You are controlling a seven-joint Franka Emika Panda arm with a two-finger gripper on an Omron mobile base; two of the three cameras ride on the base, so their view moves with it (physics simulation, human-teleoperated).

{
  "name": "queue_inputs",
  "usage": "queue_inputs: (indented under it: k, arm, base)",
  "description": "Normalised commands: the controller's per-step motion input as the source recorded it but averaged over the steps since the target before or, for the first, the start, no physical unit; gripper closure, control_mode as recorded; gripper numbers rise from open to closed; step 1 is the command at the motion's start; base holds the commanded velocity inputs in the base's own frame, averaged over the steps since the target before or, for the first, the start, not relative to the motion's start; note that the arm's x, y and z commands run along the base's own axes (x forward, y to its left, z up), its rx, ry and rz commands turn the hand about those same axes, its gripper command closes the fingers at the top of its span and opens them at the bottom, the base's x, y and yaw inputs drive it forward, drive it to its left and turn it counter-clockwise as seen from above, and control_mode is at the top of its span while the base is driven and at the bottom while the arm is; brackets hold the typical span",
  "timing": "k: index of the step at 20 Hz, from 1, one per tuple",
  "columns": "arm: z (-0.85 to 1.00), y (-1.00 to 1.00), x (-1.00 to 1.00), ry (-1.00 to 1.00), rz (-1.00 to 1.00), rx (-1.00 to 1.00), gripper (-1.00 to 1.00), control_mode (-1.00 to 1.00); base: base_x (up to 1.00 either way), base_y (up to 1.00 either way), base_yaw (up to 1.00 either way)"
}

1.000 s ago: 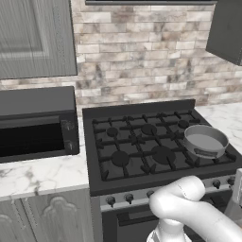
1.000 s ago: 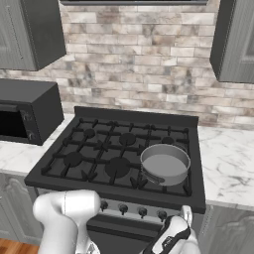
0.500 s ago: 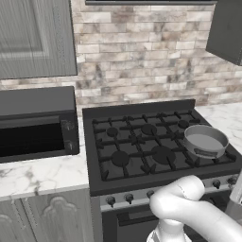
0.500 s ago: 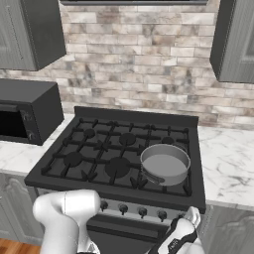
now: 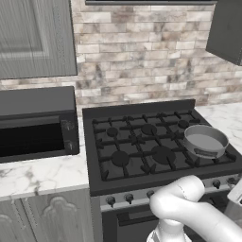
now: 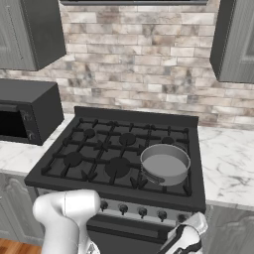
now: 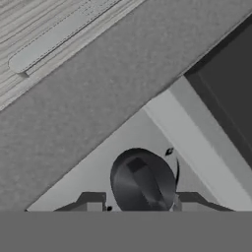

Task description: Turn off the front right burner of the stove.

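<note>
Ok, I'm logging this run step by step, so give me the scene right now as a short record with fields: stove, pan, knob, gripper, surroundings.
stove: black gas range with cast-iron grates, set between marble counters
pan: grey round pan on the front right burner
knob: dark round knob close ahead in the hand view, lying between the two fingertips
gripper: gripper low at the stove's front right, fingertips either side of the knob; contact cannot be judged
surroundings: black microwave on the left counter, brick backsplash behind

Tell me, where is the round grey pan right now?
The pan sits on the stove's front right grate, just behind the knob row, opposite the microwave side.
</note>
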Motion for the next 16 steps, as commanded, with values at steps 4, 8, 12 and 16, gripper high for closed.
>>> queue_inputs:
  k: [4,8,12,16]
  arm:
    - [0.03,-0.04,0.01,0.0,-0.13,0.34,1.0,-1.0]
    - [0.14,-0.01,0.02,0.0,-0.12,0.33,1.0,-1.0]
    - [0.17,0.0,0.06,0.0,-0.12,0.35,1.0,-1.0]
    - [0.14,0.0,0.0,0.0,-0.13,0.35,1.0,-1.0]
  base:
    - [0.0,0.0,0.0]
    - [0.0,0.0,0.0]
    - [0.0,0.0,0.0]
    - [0.0,0.0,0.0]
